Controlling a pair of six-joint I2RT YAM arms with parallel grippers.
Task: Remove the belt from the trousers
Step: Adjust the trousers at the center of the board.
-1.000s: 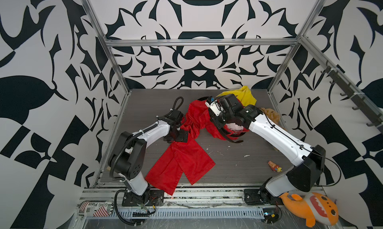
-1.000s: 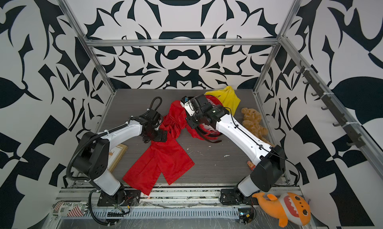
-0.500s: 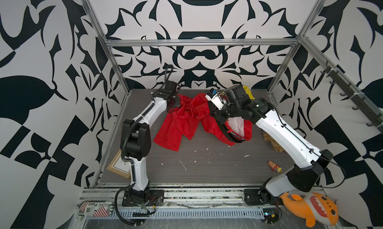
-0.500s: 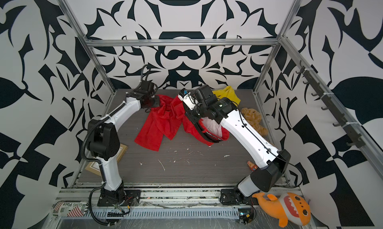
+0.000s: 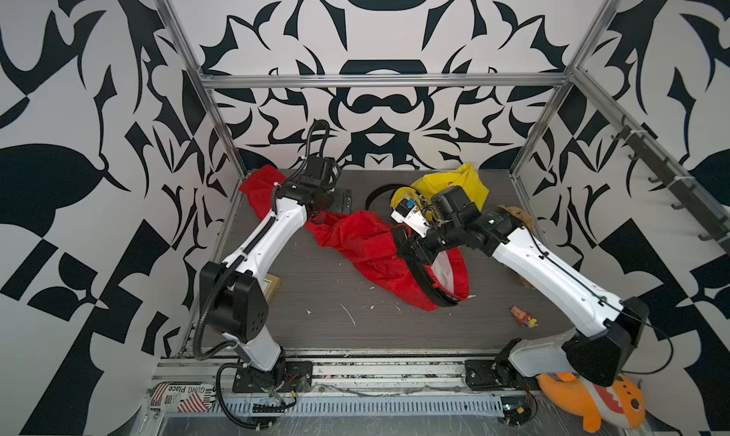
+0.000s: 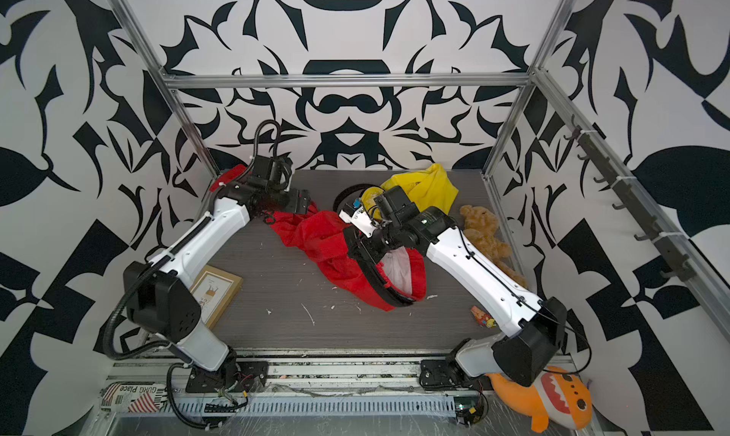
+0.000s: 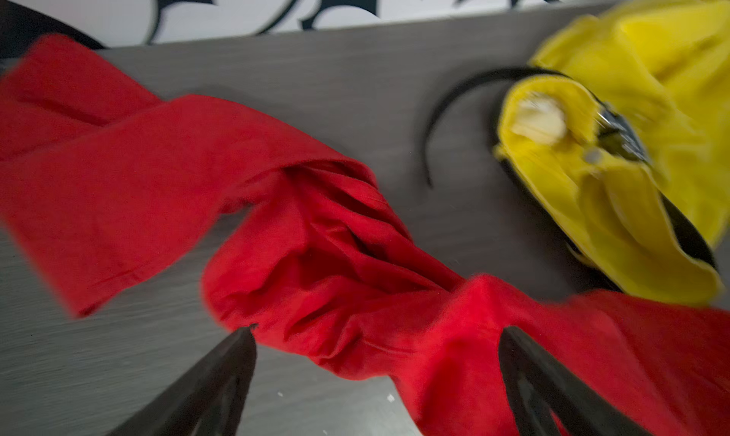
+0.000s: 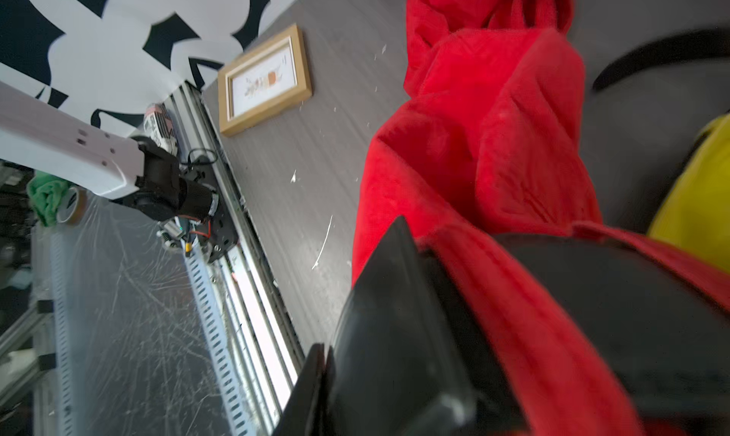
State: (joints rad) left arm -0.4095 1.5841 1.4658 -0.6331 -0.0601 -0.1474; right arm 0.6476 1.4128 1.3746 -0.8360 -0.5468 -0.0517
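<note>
1. Your red cloth trousers (image 5: 367, 240) lie twisted on the grey surface (image 5: 316, 280), waist end raised.
2. A black belt (image 5: 426, 282) rings that waistband.
3. Right end effector (image 5: 405, 242): narrow, pinching the waistband.
4. Left end effector (image 7: 375, 331): wide, empty, above a leg.
5. Striped packet (image 5: 179, 394) reads "GURG Place".

Walls (image 5: 379, 27) on three sides carry a bold black-and-white leaf pattern, framed by silver aluminium bars (image 5: 379, 80). The floor (image 5: 316, 335) is dark grey wood grain, flecked with white scraps (image 5: 347, 313). A slotted metal rail (image 5: 355, 406) runs along its front edge. A dark hook rack (image 5: 685, 195) lines the right wall. The light is even.
</note>
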